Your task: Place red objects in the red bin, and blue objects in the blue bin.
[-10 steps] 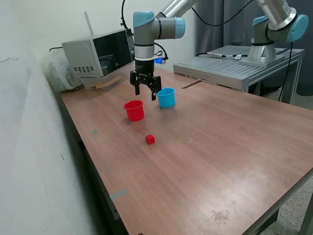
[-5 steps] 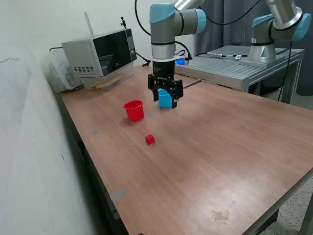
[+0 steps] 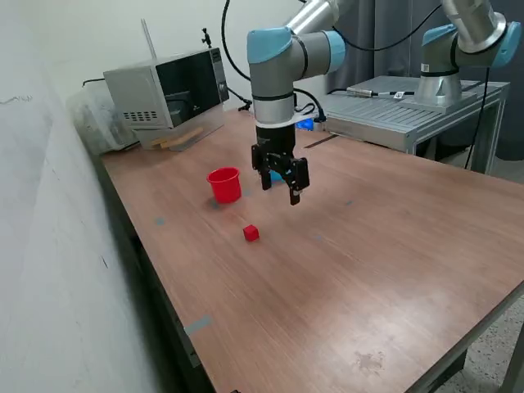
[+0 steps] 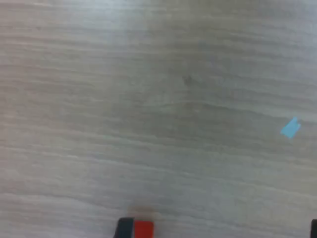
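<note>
Your gripper (image 3: 279, 188) hangs above the table (image 3: 368, 246) with fingers spread — nothing between them. The red cup (image 3: 224, 184) sits nearby — a red cube (image 3: 250, 233) lies apart.

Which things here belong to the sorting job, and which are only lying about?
Job: red cup; red cube; light blue cup, mostly hidden behind the end effector.

Lying about: microwave; blue tape scrap; second robot arm.
</note>
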`<state>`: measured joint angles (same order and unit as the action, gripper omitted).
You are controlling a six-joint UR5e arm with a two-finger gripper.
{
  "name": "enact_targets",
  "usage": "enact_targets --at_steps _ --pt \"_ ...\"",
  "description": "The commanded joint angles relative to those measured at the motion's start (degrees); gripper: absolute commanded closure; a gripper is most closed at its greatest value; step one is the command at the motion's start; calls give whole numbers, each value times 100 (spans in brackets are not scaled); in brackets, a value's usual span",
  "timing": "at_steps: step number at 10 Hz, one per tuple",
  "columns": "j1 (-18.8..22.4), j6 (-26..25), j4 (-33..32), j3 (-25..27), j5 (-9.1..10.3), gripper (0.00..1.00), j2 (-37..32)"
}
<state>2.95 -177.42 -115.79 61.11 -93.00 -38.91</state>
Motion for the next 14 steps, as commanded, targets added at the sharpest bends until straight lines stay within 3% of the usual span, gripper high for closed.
enact_targets --at_steps 1,3,6,11,14 --pt "-128 -469 30 -388 211 0 331" --pt "-155 -452 4 -424 212 0 454" --pt "-163 -461 4 -880 194 0 875" --pt "-243 -382 -40 -1040 177 0 1079" --pt "-243 39 -40 -1066 168 0 1088"
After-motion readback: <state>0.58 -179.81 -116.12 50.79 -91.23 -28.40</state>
